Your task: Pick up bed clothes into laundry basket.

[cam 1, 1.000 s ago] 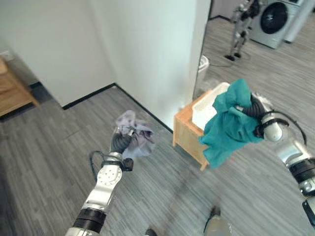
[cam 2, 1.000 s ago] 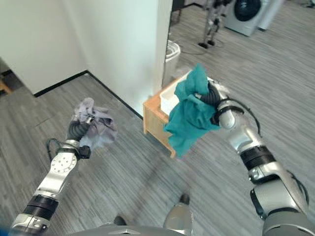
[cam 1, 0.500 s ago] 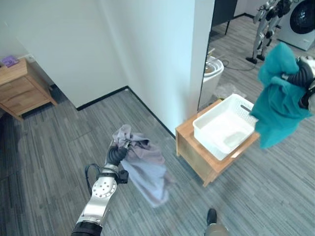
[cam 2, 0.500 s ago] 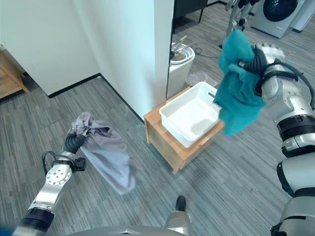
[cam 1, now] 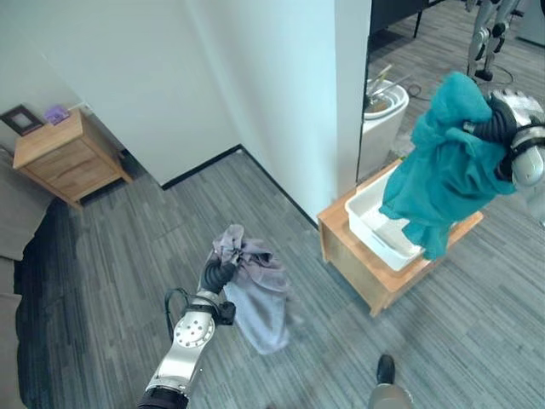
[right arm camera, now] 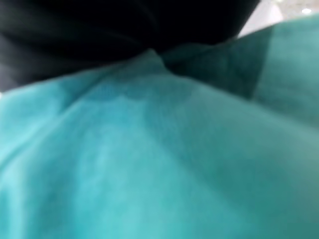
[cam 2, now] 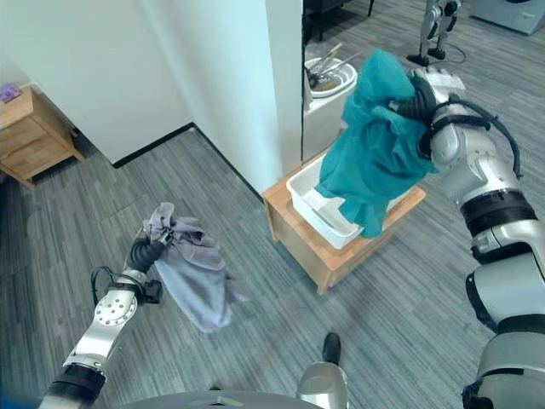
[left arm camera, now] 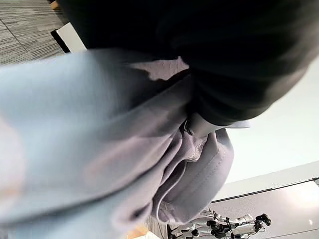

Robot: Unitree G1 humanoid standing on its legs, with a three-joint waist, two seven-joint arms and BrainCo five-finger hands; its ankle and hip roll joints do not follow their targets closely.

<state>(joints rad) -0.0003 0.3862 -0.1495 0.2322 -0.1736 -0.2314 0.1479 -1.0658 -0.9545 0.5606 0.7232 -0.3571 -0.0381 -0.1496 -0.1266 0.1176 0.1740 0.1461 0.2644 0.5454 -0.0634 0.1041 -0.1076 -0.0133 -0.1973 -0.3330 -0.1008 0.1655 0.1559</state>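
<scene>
The right hand (cam 2: pixel 419 95), fingers clenched in a teal garment (cam 1: pixel 443 175), holds it above the white laundry basket (cam 1: pixel 375 226) on a wooden stand (cam 1: pixel 358 268), while the left hand (cam 1: pixel 217 274) grips a lavender-grey garment (cam 1: pixel 255 294) hanging over the floor.

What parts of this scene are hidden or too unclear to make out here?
- Right hand: its fingers are buried in the teal cloth in the eye views; the right wrist view is all blurred teal folds.
- Left hand: its fingers are wrapped in the grey cloth; its wrist view is mostly filled by the cloth and a dark finger.
- White basket: the hanging teal cloth covers most of the inside.
- Wooden table: partly behind the basket.
</scene>
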